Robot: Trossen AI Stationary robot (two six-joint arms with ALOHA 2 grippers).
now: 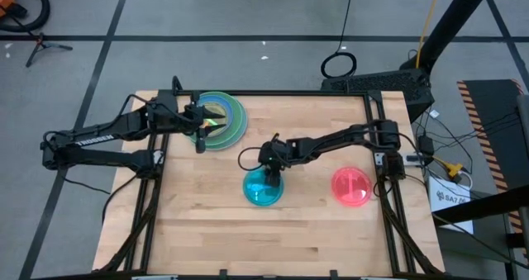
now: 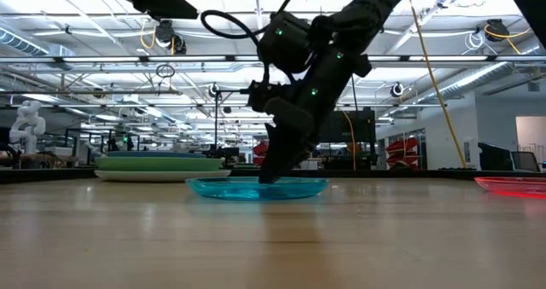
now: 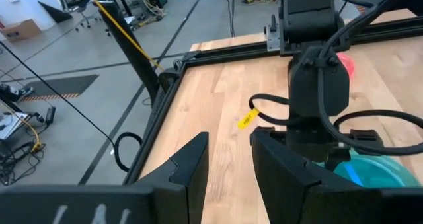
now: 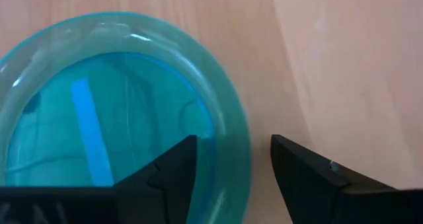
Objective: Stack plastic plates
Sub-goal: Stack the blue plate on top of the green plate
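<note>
Low view: right claw (image 2: 271, 175) open astride cyan plate (image 2: 256, 187) rim, tips hidden.

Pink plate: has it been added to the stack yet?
No, the pink plate lies alone on the table near the right edge, far from the stack at the back left.
</note>
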